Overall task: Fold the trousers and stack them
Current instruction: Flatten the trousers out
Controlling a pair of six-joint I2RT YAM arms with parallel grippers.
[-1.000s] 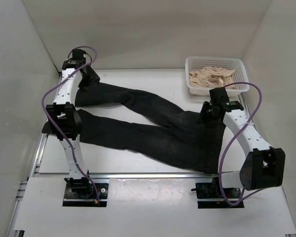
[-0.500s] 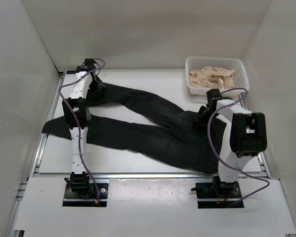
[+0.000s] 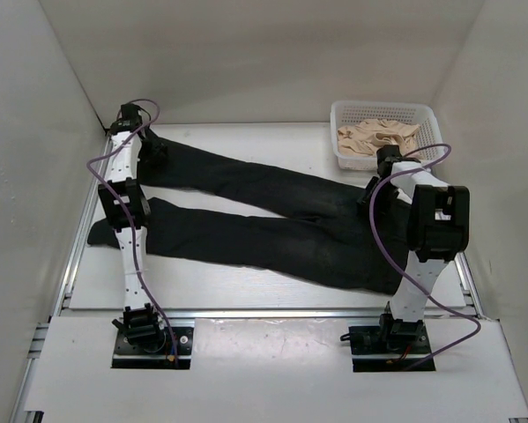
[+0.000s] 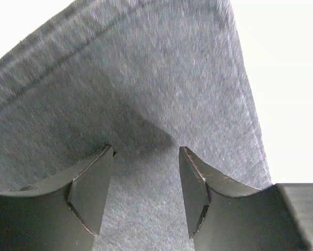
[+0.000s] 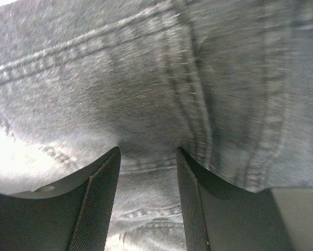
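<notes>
The black trousers (image 3: 264, 238) lie spread flat across the table, both legs running left and the waist at the right. My left gripper (image 3: 151, 152) is at the hem end of the far leg, its jaws open over grey-black fabric (image 4: 161, 78) in the left wrist view, where the gripper (image 4: 146, 149) shows cloth between the fingers. My right gripper (image 3: 374, 189) is at the far corner of the waist. In the right wrist view the gripper (image 5: 148, 149) is open over stitched seams of the trousers (image 5: 146, 78). The waist button is not visible.
A white basket (image 3: 427, 115) holding beige cloth (image 3: 378, 137) stands at the back right, just behind my right gripper. White walls enclose the table (image 3: 246, 286) on the left, back and right. The near leg's hem reaches the table's left edge.
Both arms pulled apart and towards the back. The trousers went from a bent, rumpled spread to stretched straight. The far leg now runs in a line from the left gripper to the waist.
</notes>
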